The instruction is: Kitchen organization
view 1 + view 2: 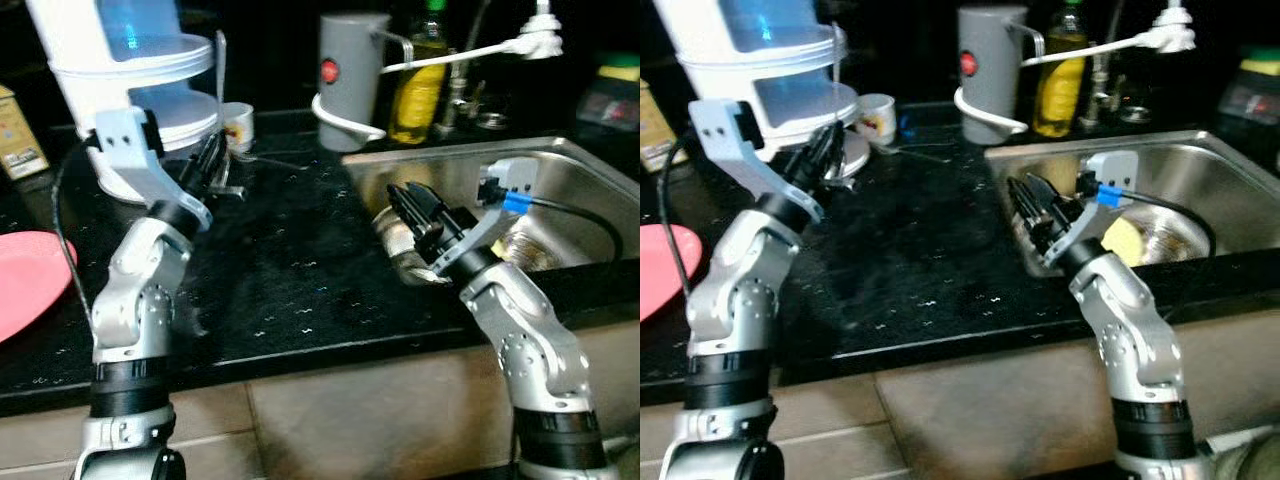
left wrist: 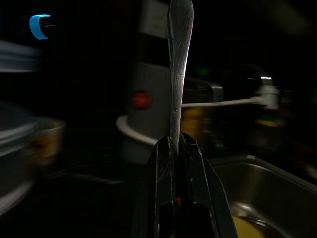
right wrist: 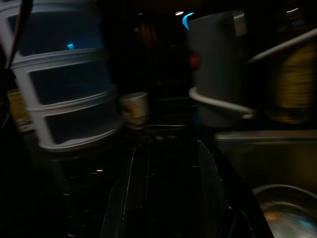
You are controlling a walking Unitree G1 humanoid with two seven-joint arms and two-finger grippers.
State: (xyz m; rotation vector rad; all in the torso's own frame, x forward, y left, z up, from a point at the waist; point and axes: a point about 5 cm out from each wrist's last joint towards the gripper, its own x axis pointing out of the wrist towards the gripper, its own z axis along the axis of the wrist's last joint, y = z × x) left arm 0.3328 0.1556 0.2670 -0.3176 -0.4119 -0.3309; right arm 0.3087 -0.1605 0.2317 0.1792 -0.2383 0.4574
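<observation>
My left gripper (image 1: 212,152) is raised over the black counter (image 1: 290,270), in front of the white tiered steamer (image 1: 140,60). It is shut on a slim metal utensil (image 2: 178,74), which stands upright out of the fingers; its upper end (image 1: 220,60) rises beside the steamer. My right gripper (image 1: 415,215) hovers at the left rim of the steel sink (image 1: 560,165). It is open, with nothing between the fingers (image 3: 133,173). A steel bowl (image 1: 398,250) lies in the sink just under it, and a yellow sponge (image 1: 1123,240) lies beyond.
A small cup (image 1: 238,125) stands beside the steamer. A grey kettle (image 1: 350,80) with a white cord and an oil bottle (image 1: 420,85) stand at the back by the tap. A pink plate (image 1: 25,280) lies at the counter's left end.
</observation>
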